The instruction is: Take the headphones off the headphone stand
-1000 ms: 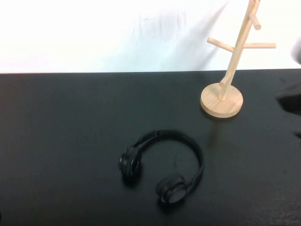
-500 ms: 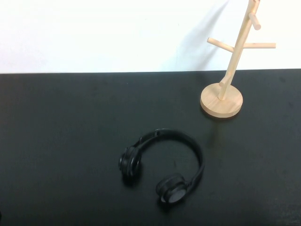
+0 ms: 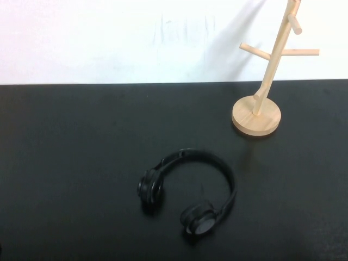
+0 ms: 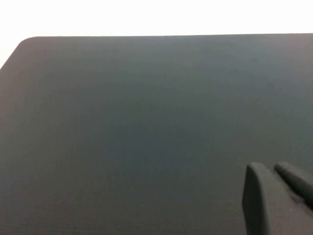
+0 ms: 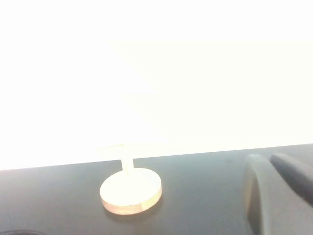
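Observation:
The black headphones (image 3: 198, 217) lie flat on the black table (image 3: 70, 163), near the front middle, apart from the stand. The light wooden headphone stand (image 3: 267, 76) stands at the back right with bare pegs; nothing hangs on it. Its round base also shows in the right wrist view (image 5: 131, 191). Neither arm shows in the high view. My left gripper (image 4: 271, 169) is over bare table near a corner, with its fingers together and nothing between them. My right gripper (image 5: 266, 159) is low over the table, to one side of the stand base, fingers together and empty.
A white wall runs behind the table's far edge. The table's rounded corner (image 4: 24, 41) shows in the left wrist view. Bare black surface surrounds the headphones on all sides.
The dark blur of my right arm at the high view's right edge one second ago has gone out of view. The headphones and the stand have not moved.

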Tool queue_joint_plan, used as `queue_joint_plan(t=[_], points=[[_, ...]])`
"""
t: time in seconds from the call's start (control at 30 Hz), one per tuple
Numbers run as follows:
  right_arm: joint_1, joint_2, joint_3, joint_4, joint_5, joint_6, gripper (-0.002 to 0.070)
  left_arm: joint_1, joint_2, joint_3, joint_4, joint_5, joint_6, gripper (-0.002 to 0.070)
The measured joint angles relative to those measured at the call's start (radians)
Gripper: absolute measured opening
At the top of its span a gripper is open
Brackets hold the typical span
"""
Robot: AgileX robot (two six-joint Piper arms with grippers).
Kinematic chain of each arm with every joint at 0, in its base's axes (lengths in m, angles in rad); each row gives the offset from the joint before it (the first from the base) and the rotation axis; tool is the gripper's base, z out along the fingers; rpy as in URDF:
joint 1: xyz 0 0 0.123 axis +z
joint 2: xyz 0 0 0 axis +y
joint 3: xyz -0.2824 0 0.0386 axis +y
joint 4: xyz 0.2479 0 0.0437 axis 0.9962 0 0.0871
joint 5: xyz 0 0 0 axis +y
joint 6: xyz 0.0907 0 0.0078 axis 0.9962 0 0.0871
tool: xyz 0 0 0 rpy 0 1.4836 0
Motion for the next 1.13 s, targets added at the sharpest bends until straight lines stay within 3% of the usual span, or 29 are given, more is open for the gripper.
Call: queue_joint_plan(t=[0.2,0.33,0.57,1.13], points=[[0.000,0.000,0.000,-0.077,0.043,0.012,-0.0007,0.000,0.000,0.000,0.000,0.000,0.000,0.0000],[0.000,0.000,0.000,-0.451,0.130,0.365,-0.0007,0.000,0.000,0.000,0.000,0.000,0.000,0.0000],[0.000,0.002,0.000,-0.465,0.374,0.342,-0.0007,0.000,0.000,0.000,0.000,0.000,0.000,0.0000],[0.000,0.002,0.000,-0.475,0.374,0.342,-0.0007,0.000,0.000,0.000,0.000,0.000,0.000,0.0000]])
